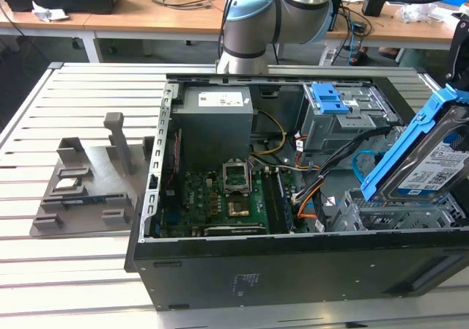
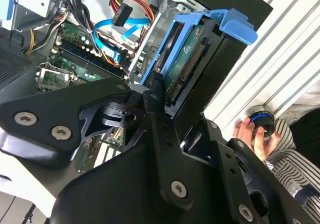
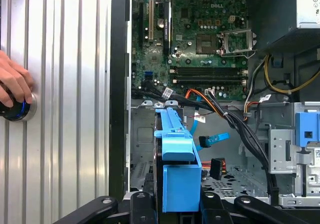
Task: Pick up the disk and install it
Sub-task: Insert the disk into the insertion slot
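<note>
The disk point(image 1: 432, 164), a silver drive with a white-and-blue label in a blue carrier bracket, hangs tilted at the exterior view's right, above the grey drive bay point(image 1: 396, 213) in the corner of the open computer case point(image 1: 293, 270). My gripper point(image 2: 185, 109) is shut on the disk point(image 2: 187, 69), whose green circuit side and connector edge face the second wrist camera. In the first wrist view the blue carrier point(image 3: 176, 154) sits between the black fingers point(image 3: 142, 204), over the bay's opening.
Inside the case lie the green motherboard point(image 1: 220, 197), the grey power supply point(image 1: 216, 120), a blue-latched drive cage point(image 1: 330, 98), and loose cables point(image 3: 215, 104) near the bay. A grey parts fixture point(image 1: 88, 190) rests on the slatted table. A person's hand point(image 3: 12, 87) holds a round knob.
</note>
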`<state>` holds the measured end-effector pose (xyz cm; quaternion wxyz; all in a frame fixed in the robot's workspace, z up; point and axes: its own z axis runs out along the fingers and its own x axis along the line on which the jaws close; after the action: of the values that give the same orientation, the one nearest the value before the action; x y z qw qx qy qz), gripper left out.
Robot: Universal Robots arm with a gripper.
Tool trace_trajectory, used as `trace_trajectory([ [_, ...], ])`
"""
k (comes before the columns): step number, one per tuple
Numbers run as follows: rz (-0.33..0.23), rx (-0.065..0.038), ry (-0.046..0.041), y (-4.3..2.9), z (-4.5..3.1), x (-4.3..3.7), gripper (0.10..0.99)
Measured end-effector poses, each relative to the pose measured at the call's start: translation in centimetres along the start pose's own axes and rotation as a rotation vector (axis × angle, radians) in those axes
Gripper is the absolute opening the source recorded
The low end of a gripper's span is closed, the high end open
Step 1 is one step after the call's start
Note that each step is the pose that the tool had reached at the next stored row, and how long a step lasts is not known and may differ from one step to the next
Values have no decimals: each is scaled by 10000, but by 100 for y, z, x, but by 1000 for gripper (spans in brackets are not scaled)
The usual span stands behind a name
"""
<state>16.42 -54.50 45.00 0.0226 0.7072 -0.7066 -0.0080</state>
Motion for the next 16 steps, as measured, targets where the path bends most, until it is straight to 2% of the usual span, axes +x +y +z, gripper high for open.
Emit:
trace_trajectory([
  [3,5,-5,21,-112,8,-1,361],
  [6,4,-1,13,-114,47,-5,361],
  [7,0,-1,-5,-76,58,-8,361],
  [9,0,-3,-56,53,63,-7,361],
  [10,-2,-2,-87,74,64,-12,361],
  [12,-4,-2,-141,74,71,-26,361],
  [16,-4,-2,-141,53,97,-27,361],
])
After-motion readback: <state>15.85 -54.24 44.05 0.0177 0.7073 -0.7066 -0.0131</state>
